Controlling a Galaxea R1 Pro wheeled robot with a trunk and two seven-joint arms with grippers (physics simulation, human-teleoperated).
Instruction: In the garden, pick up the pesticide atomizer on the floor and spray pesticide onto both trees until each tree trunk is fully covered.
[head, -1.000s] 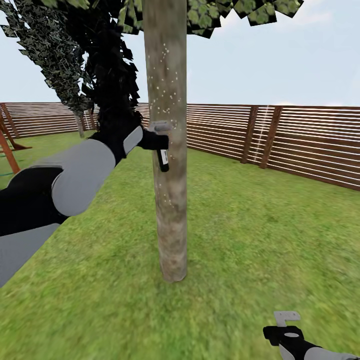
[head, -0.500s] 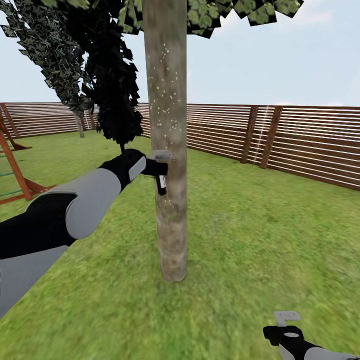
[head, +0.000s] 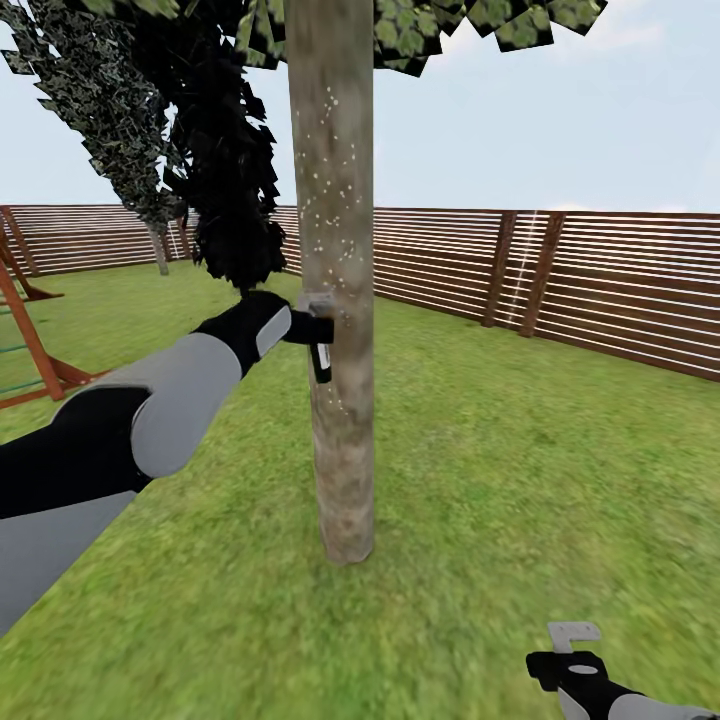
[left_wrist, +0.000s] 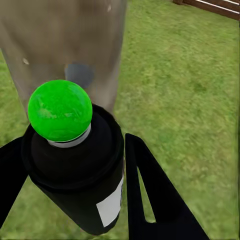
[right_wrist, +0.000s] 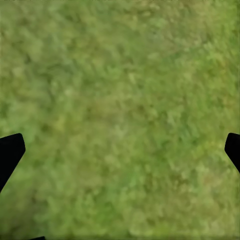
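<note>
We look out over a green lawn (head: 520, 480) ringed by a brown slatted wooden fence (head: 600, 285) under a pale sky. A straight, mottled grey-brown tree trunk (head: 338, 420) rises from the grass just ahead of us, with leafy canopy (head: 480, 20) at the top edge. Fine white specks of pesticide (head: 325, 200) dot the bark, mostly on its upper half.

Our left arm reaches forward from the left side, grey and black, and our left gripper (head: 308, 328) holds the pesticide atomizer (head: 321, 345) at mid-height, right against the near-left side of the trunk. From the left wrist camera, the atomizer (left_wrist: 75, 160) sits between the two black fingers (left_wrist: 150, 190), which pinch its dark body; its round green button (left_wrist: 60, 110) faces the camera, and the trunk (left_wrist: 65, 45) stands close behind it.

Our right gripper (head: 570, 640) hangs low at the lower right, over bare grass, well apart from the tree. From the right wrist camera, its black fingertips (right_wrist: 10, 152) sit far apart at the edges with nothing between them.

A dark, narrow tree (head: 225, 150) stands behind our left arm, and part of a wooden playset (head: 30, 340) shows at the far left.
</note>
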